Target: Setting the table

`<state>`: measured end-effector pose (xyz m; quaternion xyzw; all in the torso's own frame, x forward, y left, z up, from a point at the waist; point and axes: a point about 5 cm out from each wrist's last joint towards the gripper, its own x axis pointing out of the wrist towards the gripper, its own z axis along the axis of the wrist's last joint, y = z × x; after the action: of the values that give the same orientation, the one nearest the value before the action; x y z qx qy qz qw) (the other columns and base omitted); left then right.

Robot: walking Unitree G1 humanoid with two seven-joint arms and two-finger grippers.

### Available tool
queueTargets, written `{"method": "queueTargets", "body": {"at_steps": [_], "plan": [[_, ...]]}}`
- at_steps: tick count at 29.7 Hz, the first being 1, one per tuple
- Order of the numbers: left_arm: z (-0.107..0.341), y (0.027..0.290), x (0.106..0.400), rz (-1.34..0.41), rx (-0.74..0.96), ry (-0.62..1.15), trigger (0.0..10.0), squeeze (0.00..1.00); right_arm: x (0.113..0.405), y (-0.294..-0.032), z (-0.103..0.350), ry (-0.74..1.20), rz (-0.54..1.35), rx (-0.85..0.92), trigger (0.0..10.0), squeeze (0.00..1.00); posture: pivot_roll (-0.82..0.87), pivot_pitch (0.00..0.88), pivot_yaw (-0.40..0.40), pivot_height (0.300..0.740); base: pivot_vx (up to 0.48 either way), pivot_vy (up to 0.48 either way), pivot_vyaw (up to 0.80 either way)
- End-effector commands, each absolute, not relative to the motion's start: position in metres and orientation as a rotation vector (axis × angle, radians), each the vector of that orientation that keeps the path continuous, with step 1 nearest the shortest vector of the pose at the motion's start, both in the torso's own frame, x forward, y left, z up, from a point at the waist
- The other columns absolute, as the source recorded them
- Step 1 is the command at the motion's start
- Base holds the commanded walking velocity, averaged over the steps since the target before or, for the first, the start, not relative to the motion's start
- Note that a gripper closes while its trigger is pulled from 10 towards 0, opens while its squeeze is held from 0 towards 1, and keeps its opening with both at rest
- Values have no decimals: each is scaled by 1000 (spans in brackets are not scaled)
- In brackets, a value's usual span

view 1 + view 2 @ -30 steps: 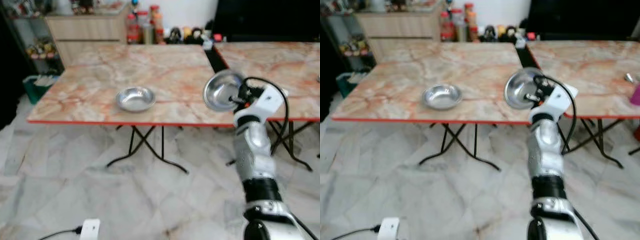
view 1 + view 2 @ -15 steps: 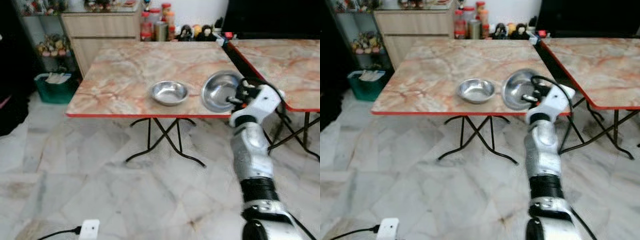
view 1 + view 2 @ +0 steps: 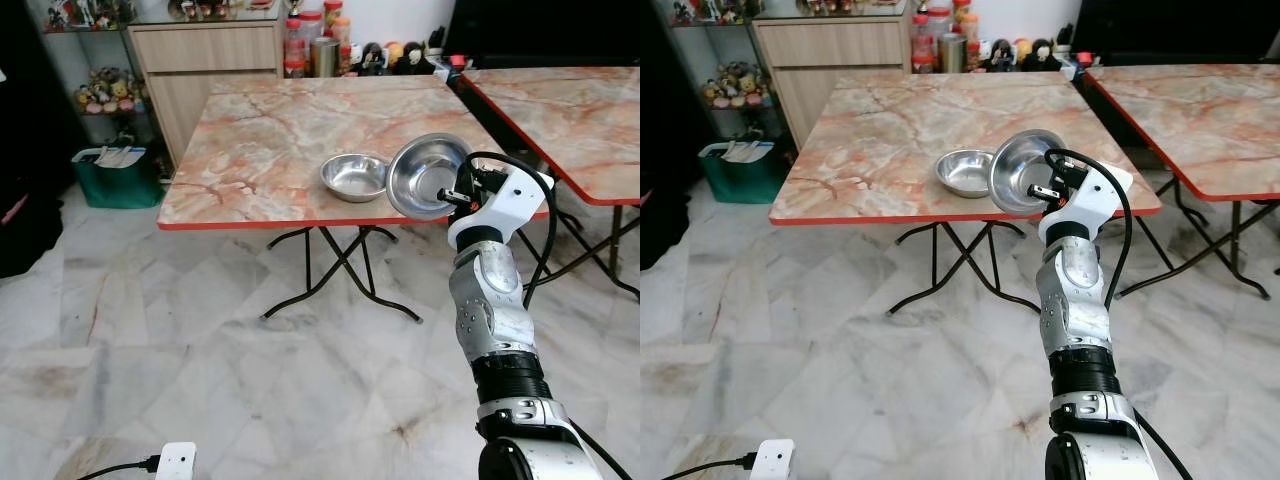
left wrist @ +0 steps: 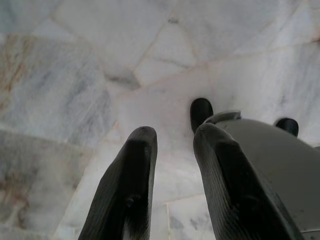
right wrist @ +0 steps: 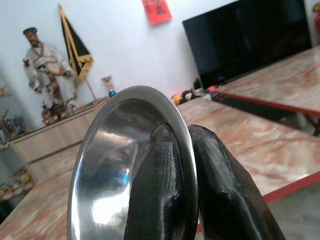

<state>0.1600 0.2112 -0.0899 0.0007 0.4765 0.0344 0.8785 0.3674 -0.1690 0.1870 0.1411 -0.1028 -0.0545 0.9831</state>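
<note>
Right arm (image 3: 490, 300): silver, brushed-metal segments; a black band below them, then a silver collar and a rounded black joint nearest the camera
Wrist housing (image 3: 510, 200): white, angular, just behind the right gripper (image 3: 462, 195)
Cable (image 3: 535, 235): black, looping from beside the pincer's base around the white housing and down beside the silver segments
Right fingers (image 5: 220, 195): long, black, glossy, rounded
Left gripper (image 4: 170, 145): two long black fingers (image 4: 127, 190); matte, softly rounded tips
</note>
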Motion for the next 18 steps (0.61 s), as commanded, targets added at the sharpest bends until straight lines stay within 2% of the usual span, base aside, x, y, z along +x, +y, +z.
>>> {"method": "queueTargets", "body": {"at_steps": [1, 7, 10, 18], "plan": [[-91, 212, 158, 67, 15, 1008, 10000, 0, 368, -171, 193, -231, -114, 284, 10000, 0, 29, 0, 2, 732, 337, 0, 0], [-91, 212, 158, 69, 15, 1011, 10000, 0, 367, -172, 195, -248, -115, 260, 10000, 0, 29, 0, 0, 732, 355, 0, 0], [-91, 212, 158, 67, 17, 1011, 10000, 0, 367, -172, 195, -244, -122, 262, 10000, 0, 29, 0, 0, 732, 375, 0, 581], [-91, 211, 159, 69, 17, 1010, 10000, 0, 367, -173, 197, -265, -121, 263, 10000, 0, 28, 0, -2, 732, 398, 0, 0]]}}
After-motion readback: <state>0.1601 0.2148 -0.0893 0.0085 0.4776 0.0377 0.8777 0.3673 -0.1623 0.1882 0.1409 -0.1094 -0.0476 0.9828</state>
